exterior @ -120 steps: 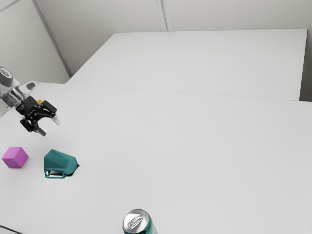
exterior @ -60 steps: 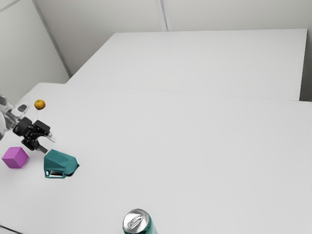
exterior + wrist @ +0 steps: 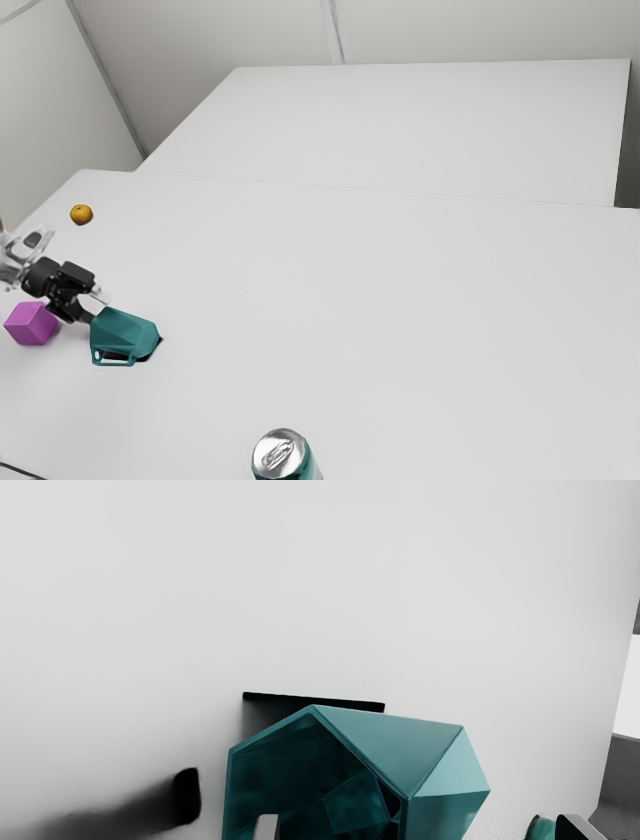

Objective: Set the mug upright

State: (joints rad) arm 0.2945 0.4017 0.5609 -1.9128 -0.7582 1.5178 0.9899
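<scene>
Risk: I may push or roll the mug [image 3: 124, 334] instead of gripping its wall.
Cause: one finger is before the mouth, the other outside; a low fingertip could catch the rim, and the slanted faces could slip.
Gripper [image 3: 97, 309]: wide open, holding nothing.
Mug place: lying on its side on the table [image 3: 400, 300], just ahead of my gripper.
Pointing: mouth toward the gripper, base away.
Long axis: roughly level, running away from the gripper.
</scene>
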